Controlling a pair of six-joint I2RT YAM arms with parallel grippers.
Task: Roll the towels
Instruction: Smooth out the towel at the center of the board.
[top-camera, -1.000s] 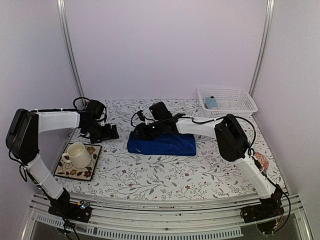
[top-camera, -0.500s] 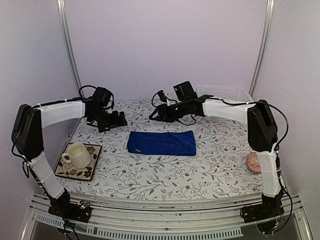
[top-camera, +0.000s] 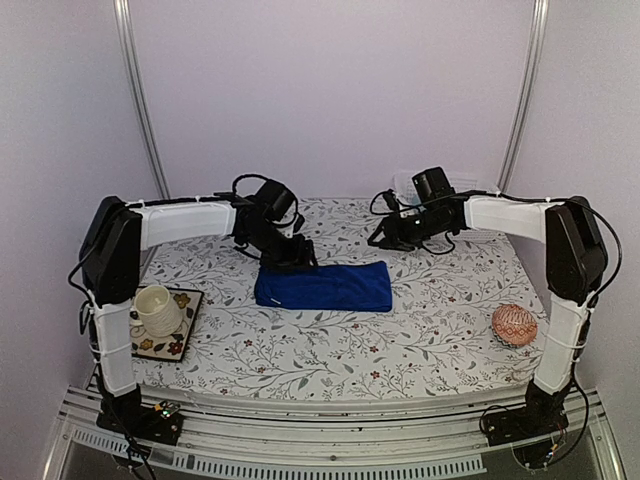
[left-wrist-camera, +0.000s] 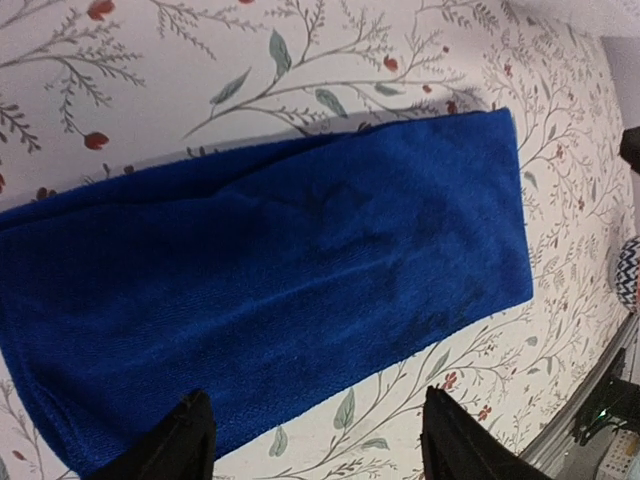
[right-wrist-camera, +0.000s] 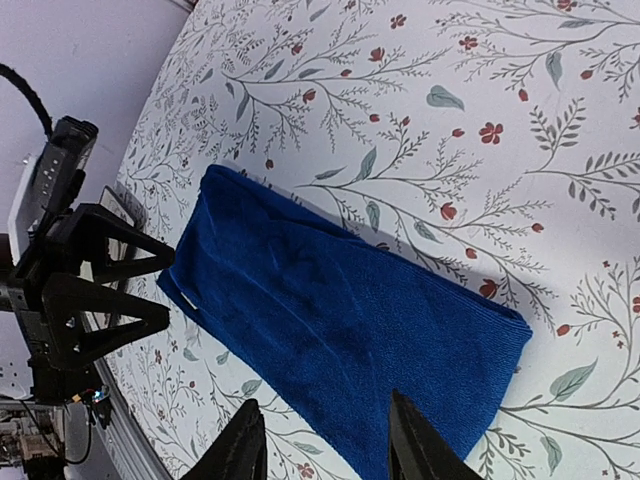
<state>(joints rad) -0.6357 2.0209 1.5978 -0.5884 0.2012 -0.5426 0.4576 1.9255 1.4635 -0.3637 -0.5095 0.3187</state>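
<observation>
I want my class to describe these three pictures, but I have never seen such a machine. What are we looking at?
These are two robot arms bolted at the near edge of a floral-patterned table. The wide picture comes from a fixed camera above and behind them. The two close-ups come from a camera on each wrist, with that arm's own fingers at the bottom. On the table lie a royal-blue towel, folded flat, a cup on a patterned tile at the left, and a patterned bowl at the right. The left end effector hovers over the towel's left part. The right end effector hangs further back. Both are open and hold nothing.
</observation>
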